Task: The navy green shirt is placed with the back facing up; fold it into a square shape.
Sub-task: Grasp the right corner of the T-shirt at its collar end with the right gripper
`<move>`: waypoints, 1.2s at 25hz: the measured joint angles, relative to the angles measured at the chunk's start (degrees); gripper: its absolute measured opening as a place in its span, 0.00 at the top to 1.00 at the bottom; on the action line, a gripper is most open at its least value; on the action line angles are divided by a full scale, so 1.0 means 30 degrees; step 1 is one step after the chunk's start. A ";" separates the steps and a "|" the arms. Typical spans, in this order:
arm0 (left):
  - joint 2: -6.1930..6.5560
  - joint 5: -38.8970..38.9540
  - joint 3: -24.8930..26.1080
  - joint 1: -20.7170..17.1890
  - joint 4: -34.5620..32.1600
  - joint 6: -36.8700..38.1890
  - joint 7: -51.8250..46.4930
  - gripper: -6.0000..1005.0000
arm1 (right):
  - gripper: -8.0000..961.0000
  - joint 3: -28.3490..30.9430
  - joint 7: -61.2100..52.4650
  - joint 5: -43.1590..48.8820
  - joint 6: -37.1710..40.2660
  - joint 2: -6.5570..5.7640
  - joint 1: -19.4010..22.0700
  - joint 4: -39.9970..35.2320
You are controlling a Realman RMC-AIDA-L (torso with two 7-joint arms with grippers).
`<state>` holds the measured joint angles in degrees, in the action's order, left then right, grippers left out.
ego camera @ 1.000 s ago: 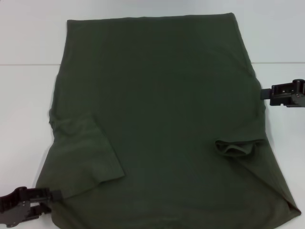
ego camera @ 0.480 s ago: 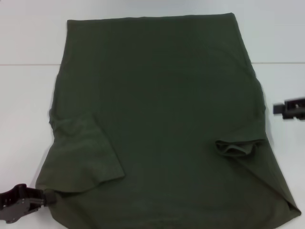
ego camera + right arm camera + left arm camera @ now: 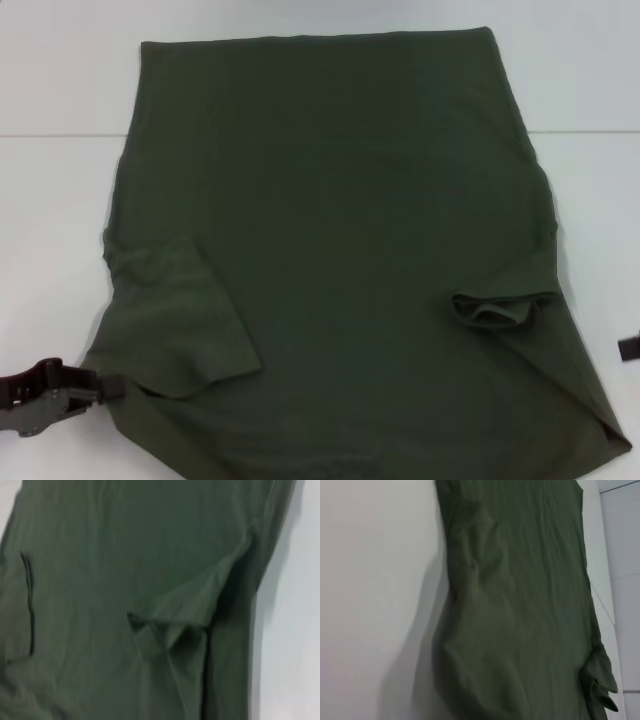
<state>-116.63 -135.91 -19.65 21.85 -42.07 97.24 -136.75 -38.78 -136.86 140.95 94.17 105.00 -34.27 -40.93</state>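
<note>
In the head view, the navy green shirt (image 3: 340,260) is lying spread, plain side up, across the white worktop (image 3: 60,90), taking up most of the middle. Its straight far edge is lying away from the robot, and the cloth is widening toward the near edge. The left sleeve (image 3: 180,315) is lying folded inward on top of the body, and the right sleeve (image 3: 495,308) is sitting bunched into a small open pocket on the other side. The left end effector (image 3: 95,388) is sitting low at the near left corner of the shirt, its tip touching the cloth edge just below the folded sleeve. The fingertips are pinching the fabric there. Only a dark sliver of the right end effector (image 3: 629,349) is peeking in at the right border, apart from the shirt's edge, and how its fingers are standing I cannot tell.

In the left wrist view, the shirt (image 3: 520,605) is running lengthwise beside bare worktop (image 3: 370,580), with its near edge rumpling and casting a shadow.

In the right wrist view, the shirt (image 3: 125,580) is filling nearly everything, with the bunched sleeve (image 3: 175,625) puckering in the middle and a strip of worktop (image 3: 295,630) showing alongside.
</note>
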 joint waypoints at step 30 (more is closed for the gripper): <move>0.0027 0.0012 0.0118 0.0514 0.0016 -0.0367 -0.0219 0.94 | 0.47 -0.0239 0.1095 0.2155 -0.0118 0.1728 0.0180 0.0231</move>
<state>-116.54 -135.87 -19.30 23.39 -42.02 96.13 -137.41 -39.49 -133.58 147.41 93.82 110.19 -33.73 -40.24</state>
